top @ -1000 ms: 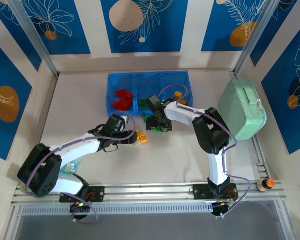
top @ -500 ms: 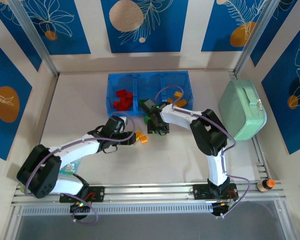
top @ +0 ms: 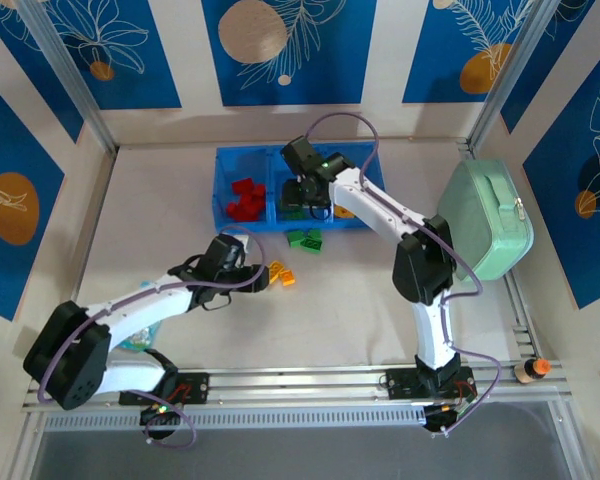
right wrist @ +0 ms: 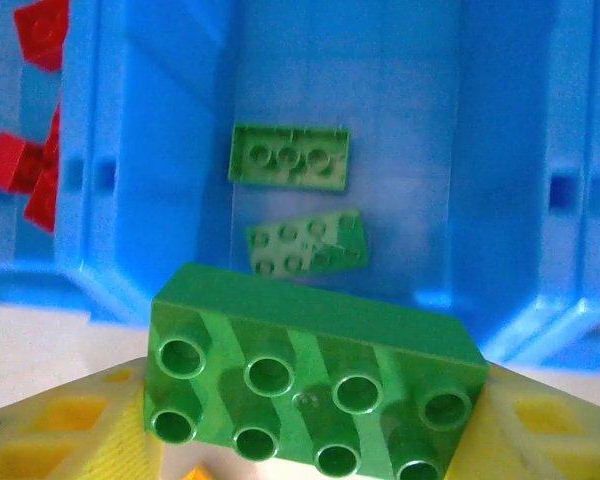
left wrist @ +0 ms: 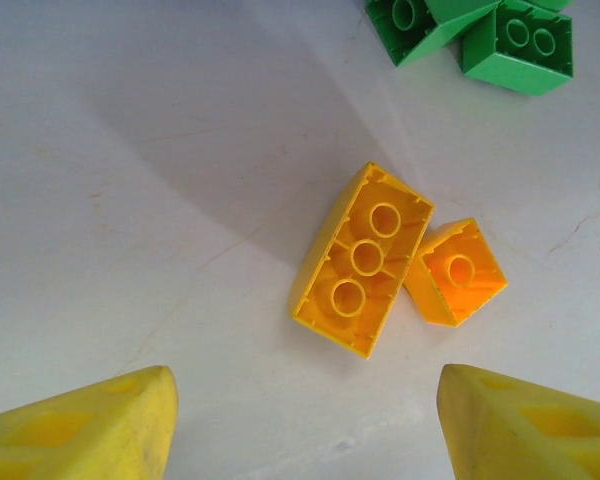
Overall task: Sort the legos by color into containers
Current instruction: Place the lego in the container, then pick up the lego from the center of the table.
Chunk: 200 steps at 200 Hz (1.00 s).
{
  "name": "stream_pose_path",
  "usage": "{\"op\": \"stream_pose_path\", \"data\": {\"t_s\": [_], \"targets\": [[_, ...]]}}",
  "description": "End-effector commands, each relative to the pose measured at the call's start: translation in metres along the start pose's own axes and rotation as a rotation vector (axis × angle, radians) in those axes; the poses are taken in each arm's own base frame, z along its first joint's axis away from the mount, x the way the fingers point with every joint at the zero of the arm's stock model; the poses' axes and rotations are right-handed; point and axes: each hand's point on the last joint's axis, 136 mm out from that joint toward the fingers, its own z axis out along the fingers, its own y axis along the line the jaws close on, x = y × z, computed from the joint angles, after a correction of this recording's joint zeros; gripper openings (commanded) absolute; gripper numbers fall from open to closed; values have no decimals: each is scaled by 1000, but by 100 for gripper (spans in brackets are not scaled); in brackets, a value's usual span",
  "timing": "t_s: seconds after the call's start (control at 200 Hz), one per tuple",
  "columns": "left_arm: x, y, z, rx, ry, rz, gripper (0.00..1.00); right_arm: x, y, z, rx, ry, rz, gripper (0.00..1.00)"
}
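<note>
Open table [top: 160, 210] lies left of the tray [top: 242, 153]; mint case [top: 485, 220] blocks right.

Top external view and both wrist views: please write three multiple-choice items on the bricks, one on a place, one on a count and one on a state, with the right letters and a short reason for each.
1. Where do the red bricks lie in the blue tray, as the top view shows it?
A) left compartment
B) middle compartment
C) right compartment

2. How many yellow-orange bricks lie under the left pincer?
A) one
B) two
C) four

3. What state is the right pincer in?
A) open and empty
B) shut on a green brick
C) shut on a red brick

Key:
1 A: they are piled in that compartment.
2 B: the left wrist view shows two, hollow sides up.
3 B: the brick sits clamped between its fingers.
</note>
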Motion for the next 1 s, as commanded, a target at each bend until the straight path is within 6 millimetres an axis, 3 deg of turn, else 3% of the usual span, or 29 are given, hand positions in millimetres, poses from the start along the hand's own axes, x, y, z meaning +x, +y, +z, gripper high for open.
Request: {"op": "stream_pose_path", "data": {"t_s": [0.0, 0.21, 0.26, 0.31, 0.375, 0.48, 0.735, 0.996], "targets": [[3, 3, -9, -23, -6, 38, 69, 5, -5, 18, 32, 77, -43, 49], [1, 0, -14, -15, -10, 47, 69, -15, -7, 32, 63, 73, -43, 53], [2, -1, -15, -14, -10, 48, 69, -17, -5, 33, 66, 74, -50, 62], [0, -2, -16, -11, -14, 47, 69, -18, -3, 31, 69, 66, -56, 81], [1, -2, -16, -15, -13, 51, 69, -19, -1, 26, 71, 55, -60, 87], [-2, -7, -19, -42, -11, 91, 69, -13, 10, 15, 55, 29, -79, 89], [-3, -15, -13, -44, 1, 130, 69, 13, 15, -14, -31, -16, -46, 89], [2, -19, 9, -49, 73, 168, 69, 48, -13, -33, -77, -20, 24, 89]]}}
